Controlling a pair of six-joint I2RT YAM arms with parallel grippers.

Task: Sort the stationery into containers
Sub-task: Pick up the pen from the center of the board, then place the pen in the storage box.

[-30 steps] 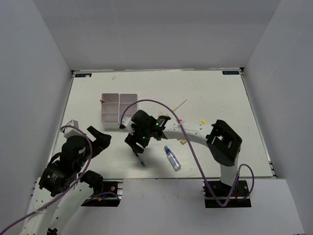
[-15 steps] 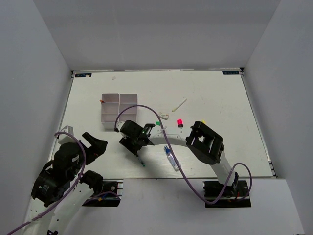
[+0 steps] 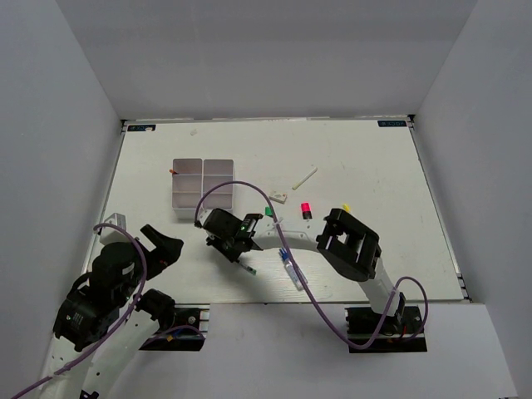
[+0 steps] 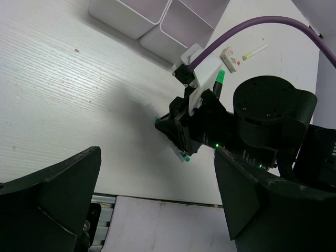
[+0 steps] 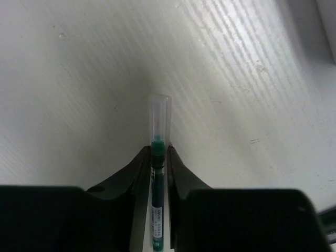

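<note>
A thin green pen (image 5: 157, 210) with a clear cap lies on the table, and my right gripper (image 5: 157, 155) is shut on its barrel, both fingers touching it. From above, the right gripper (image 3: 237, 249) is low over the table, with the pen's end (image 3: 248, 268) sticking out toward the near edge. The left wrist view shows the same pen (image 4: 182, 156) under the right gripper. My left gripper (image 4: 157, 197) stands open and holds nothing, and from above the left gripper (image 3: 166, 243) is left of the pen. The white organizer box (image 3: 204, 160) sits further back.
A blue-capped glue bottle (image 3: 291, 270) lies right of the pen. A green-capped highlighter (image 3: 268, 212), a red-capped one (image 3: 305, 208), an eraser (image 3: 278, 197), a white stick (image 3: 304, 177) and a yellow-tipped pen (image 3: 345, 206) lie around the right arm. The purple cable loops over the box's near corner.
My right arm has come down onto the green pen, and its jaws have closed on it. The left arm has barely moved.
</note>
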